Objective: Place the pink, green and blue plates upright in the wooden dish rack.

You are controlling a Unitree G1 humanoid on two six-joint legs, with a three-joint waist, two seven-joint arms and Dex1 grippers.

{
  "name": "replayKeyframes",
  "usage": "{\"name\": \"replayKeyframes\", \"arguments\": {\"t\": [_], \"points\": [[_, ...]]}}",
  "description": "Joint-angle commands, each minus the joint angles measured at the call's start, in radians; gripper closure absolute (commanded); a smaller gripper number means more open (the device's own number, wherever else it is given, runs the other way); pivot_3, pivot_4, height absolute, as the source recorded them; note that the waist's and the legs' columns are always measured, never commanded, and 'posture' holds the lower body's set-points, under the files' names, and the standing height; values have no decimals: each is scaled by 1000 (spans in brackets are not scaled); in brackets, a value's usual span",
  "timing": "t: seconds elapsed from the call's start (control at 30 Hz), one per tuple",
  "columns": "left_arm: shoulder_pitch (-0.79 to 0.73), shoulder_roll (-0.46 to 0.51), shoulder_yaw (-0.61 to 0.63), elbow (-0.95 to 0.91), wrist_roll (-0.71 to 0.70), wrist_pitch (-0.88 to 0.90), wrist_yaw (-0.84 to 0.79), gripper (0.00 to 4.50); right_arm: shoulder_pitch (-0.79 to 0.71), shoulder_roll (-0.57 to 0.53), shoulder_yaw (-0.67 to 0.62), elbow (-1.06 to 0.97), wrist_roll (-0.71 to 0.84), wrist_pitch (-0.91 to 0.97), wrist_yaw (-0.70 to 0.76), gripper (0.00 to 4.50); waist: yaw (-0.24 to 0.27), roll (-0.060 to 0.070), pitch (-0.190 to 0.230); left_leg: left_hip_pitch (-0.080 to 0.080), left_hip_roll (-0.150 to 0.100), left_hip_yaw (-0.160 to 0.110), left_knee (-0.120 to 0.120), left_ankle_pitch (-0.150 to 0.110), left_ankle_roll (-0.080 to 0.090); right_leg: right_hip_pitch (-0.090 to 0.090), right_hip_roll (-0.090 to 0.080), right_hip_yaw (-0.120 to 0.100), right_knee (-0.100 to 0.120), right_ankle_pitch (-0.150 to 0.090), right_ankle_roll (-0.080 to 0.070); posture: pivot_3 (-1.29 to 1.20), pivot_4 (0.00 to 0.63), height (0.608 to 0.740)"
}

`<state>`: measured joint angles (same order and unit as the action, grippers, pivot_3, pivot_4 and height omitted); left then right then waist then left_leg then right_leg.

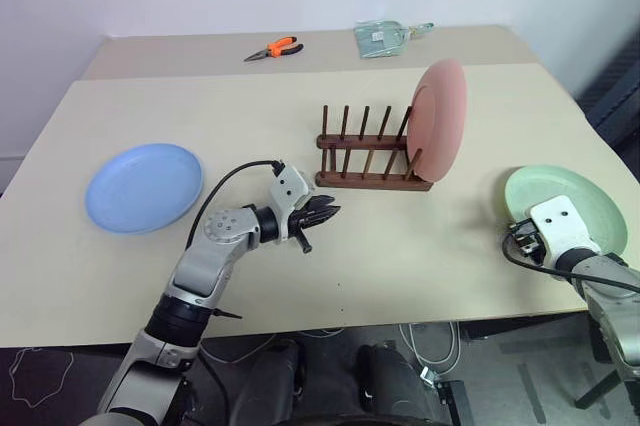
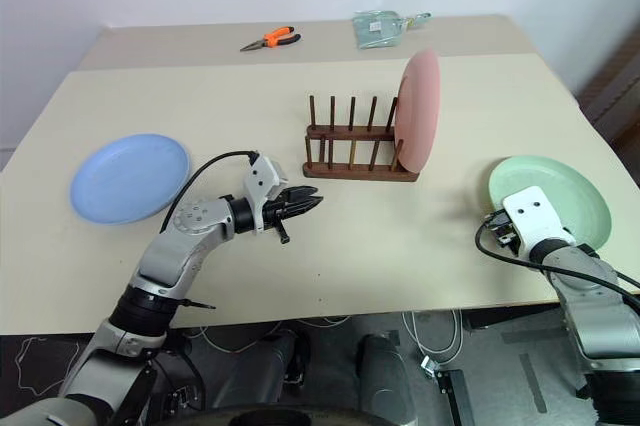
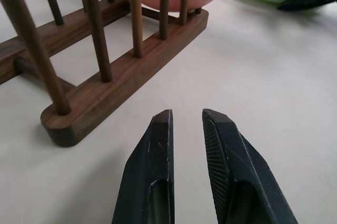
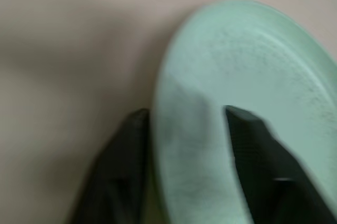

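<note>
Plates are the job here, and one is done. The pink plate (image 1: 438,122) stands up on its edge at the right end of the wooden dish rack (image 1: 366,158), which sits near the middle of the table (image 1: 400,266).

Two plates are left. The green plate (image 1: 585,204) lies flat near the table's right edge. The right gripper (image 4: 184,145) is at its near rim, with one black finger on each side of the rim. I think it is about to pinch the plate, but I cannot tell if it has a firm hold yet.

The blue plate (image 1: 144,186) lies flat on the left side of the table, well apart from the rack. Nothing touches it.

The left gripper (image 3: 185,124) hangs just in front of the rack's left end. Its fingers are almost together with a thin gap, and they hold nothing.

So the task looks about one third done.
</note>
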<state>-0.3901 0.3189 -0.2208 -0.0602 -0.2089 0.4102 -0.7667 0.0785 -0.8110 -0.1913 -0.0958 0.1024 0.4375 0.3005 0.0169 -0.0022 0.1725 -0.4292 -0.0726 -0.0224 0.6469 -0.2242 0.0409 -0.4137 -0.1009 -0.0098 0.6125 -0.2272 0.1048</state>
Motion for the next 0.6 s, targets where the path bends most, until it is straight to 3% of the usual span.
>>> {"name": "replayKeyframes", "arguments": {"t": [0.03,0.13,0.3,0.43,0.6], "points": [[8,-2,9,-45,-21,3,-2,3614,-10,6,-16,22,-56,-33,-17,4430,0,0,0,0,0,0,0,0,0,0,0,0,0,0,0,0,150,719],[12,-2,10,-47,-21,3,2,3614,-39,26,-51,-11,-50,-81,-18,4430,-2,0,0,0,0,0,0,0,0,0,0,0,0,0,0,0,150,719],[17,2,15,-42,-15,-4,5,3614,-198,116,-203,-167,104,-167,-32,4430,-8,4,2,0,0,0,0,0,0,-1,2,1,1,0,1,0,150,719],[18,19,37,-20,-5,-25,14,3614,-435,201,-313,-370,518,-3,-57,4430,-4,4,3,0,1,0,0,0,0,-2,3,1,2,0,1,0,150,719],[41,46,141,25,-26,-107,47,3614,-555,215,-303,-538,1051,163,-140,4430,-3,2,3,0,1,-2,-1,0,0,-1,1,0,2,0,0,0,150,719]]}}
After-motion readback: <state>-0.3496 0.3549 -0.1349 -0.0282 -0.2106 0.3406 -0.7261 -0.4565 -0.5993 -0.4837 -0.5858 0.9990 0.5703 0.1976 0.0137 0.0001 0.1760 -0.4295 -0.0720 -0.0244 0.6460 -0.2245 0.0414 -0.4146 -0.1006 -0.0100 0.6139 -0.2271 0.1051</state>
